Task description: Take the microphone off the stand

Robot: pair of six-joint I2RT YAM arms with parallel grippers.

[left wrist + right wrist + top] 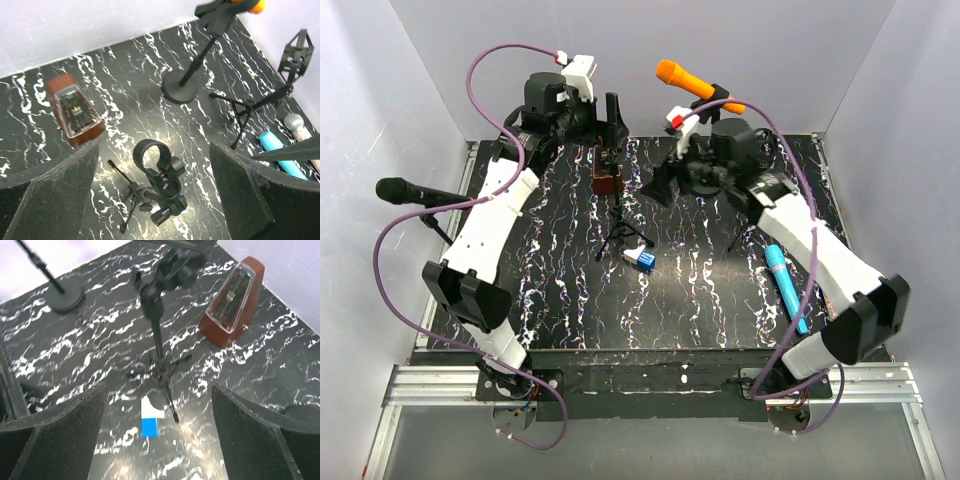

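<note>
The left pincer and right pincer are both hanging spread wide, gripping nothing, above an empty tripod. The orange mic is sitting clipped in its round-based stand at the tabletop's back.

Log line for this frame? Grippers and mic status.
left gripper: open, empty | right gripper: open, empty | orange microphone: in stand clip, not gripped | blue microphone: flat on table
</note>
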